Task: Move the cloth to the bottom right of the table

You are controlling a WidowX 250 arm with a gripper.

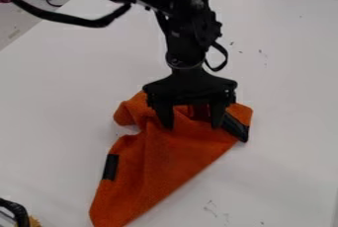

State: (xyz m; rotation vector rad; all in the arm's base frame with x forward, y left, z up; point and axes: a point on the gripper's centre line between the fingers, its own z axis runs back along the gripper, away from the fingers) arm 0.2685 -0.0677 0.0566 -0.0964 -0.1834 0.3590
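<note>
While the black arm (188, 33) is hanging over the table (290, 88) from the top edge of the camera view, you are seeing its gripper (191, 123) pointing down over the upper part of the orange cloth (165, 157). The pincer is standing released, its two fingers spreading well apart above the fabric, with a bit of fold showing between them. Your cloth is lying rumpled around the middle of the table, narrowing toward the lower left and reaching the bottom edge of the view left of centre. One dark patch (111, 167) is sitting on its left edge, and a black strip (234, 126) is slanting across its right corner, beside the right-hand finger in the view. At your upper left, a thick black cable (72, 20) is curving out from the arm.
</note>
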